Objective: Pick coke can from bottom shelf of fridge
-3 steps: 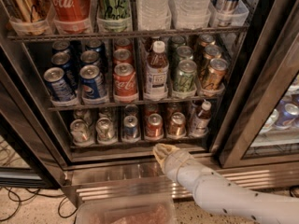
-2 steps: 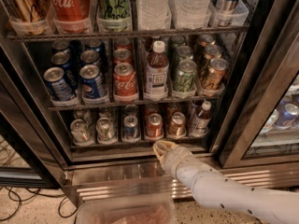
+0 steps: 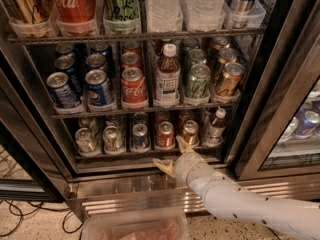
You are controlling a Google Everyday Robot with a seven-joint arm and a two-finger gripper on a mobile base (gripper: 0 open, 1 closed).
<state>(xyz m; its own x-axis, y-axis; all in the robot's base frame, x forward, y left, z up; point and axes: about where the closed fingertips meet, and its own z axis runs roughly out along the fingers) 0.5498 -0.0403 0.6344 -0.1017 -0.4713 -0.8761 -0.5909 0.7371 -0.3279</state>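
Floor is speckled beige stone, w/ black cables lying on it at lower left. Clear plastic bin stands at btm centre. Light is dim, warm. Gripper hangs just before the bottom shelf, fingers apart.

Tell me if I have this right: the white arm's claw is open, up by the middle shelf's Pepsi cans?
Wrong shelf. The claw, open, is low down at the front rail of the bottom shelf, just below and right of the coke can, as the camera view shows.
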